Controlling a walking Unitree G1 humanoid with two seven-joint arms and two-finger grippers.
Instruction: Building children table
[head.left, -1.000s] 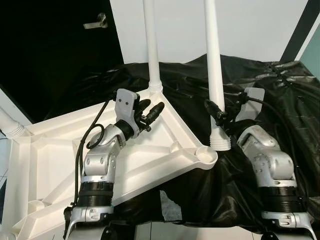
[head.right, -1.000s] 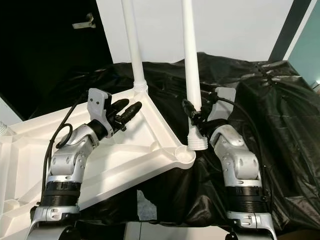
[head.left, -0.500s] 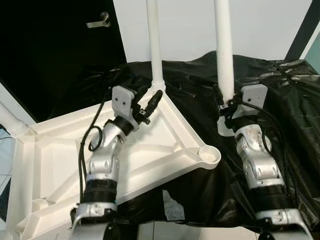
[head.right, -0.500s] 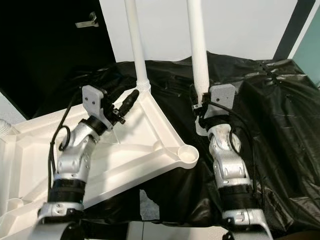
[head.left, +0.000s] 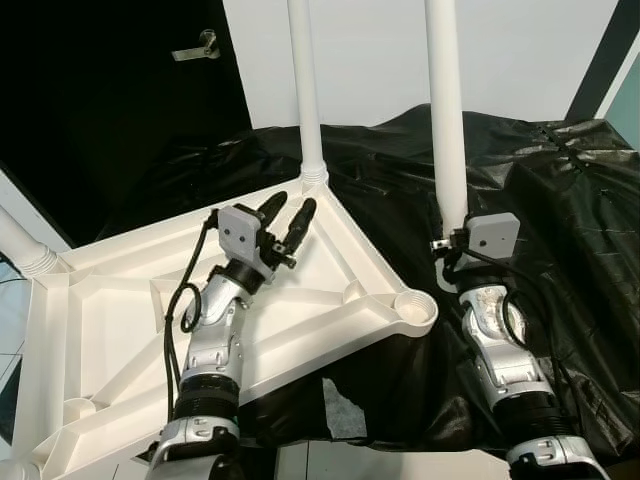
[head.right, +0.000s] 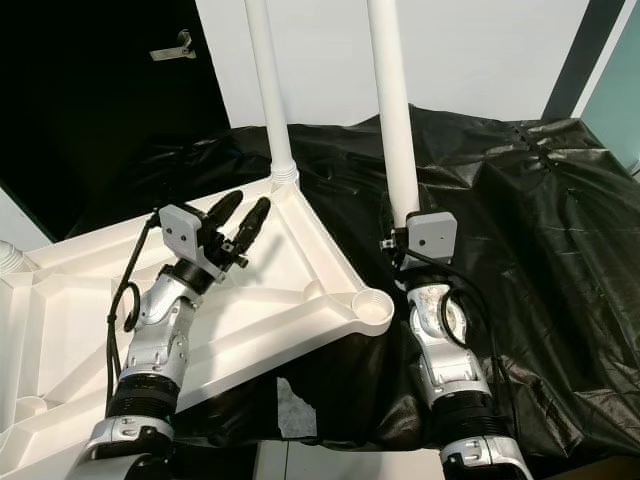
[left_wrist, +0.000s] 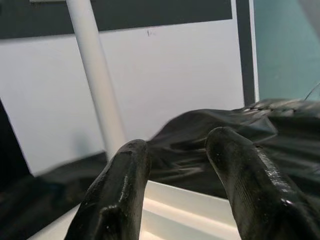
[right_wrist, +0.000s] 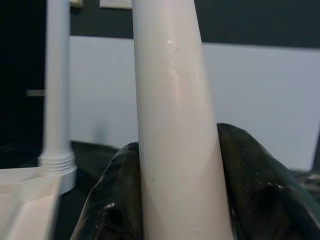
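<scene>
Well, far off to the left a short stub of a white leg sticks out of the upturned white tabletop, which lies underside-up with one corner resting on a black plastic sheet. Over that ribbed underside the left gripper hovers, its two black fingers spread apart with nothing between them, tips aimed toward the fitted leg that rises upright from the far corner socket just ahead of them. Nearer the robot, the tabletop's right-hand corner has an open round socket, unfilled. Just to the right of that socket the right gripper is clamped around the loose leg, one finger on each side of the white tube, holding it upright above the sheet and beside the socket, not in it. Behind everything stand a dark door and a white wall.
</scene>
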